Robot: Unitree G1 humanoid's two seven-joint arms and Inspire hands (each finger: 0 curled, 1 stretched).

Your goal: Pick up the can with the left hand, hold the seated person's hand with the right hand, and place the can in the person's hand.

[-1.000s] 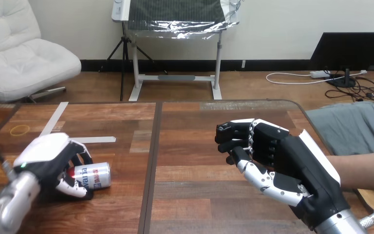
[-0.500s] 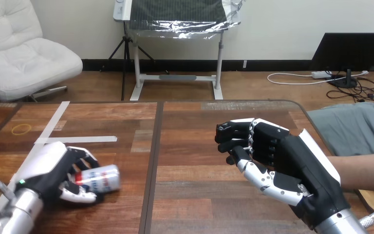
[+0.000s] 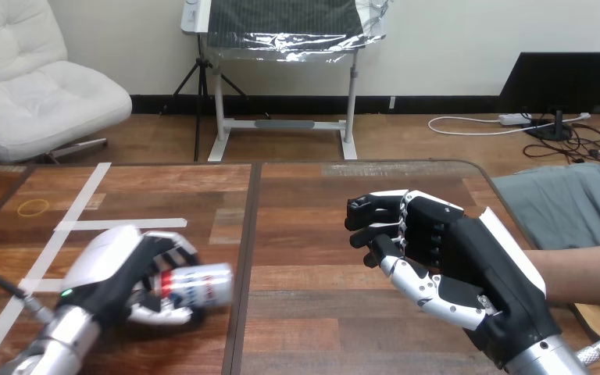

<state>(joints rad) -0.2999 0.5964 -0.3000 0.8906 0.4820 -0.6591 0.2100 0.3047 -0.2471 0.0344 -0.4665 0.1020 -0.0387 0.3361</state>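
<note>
- One can (image 3: pixel 200 284) lies on its side in the robot's left hand (image 3: pixel 113 269). It is red, white and silver. Its round end points to the right.
- Left hand fingers (image 3: pixel 173 248) curl over the top of the can and the thumb comes up from under it, so this hand grips the can.
- It is hard to tell if the can touches the wood or sits just above it.
- Can and left hand are over the left half of the table (image 3: pixel 305 226), low in the view. They are just left of a dark line (image 3: pixel 244 234) that runs down the wood.
- Two strips of white tape (image 3: pixel 86 205) lie on the table behind the left hand. One is long and slanted, and one is short and flat.
- A small yellow ring (image 3: pixel 33 207) lies on the wood, left of the tape.
- Well apart from the can, the robot's right hand (image 3: pixel 457 262) is over the right half of the table. Its white back faces right.
- The person's arm (image 3: pixel 586 269) comes in from the right edge and goes behind that right hand.
- You cannot tell if the right hand holds anything.
</note>
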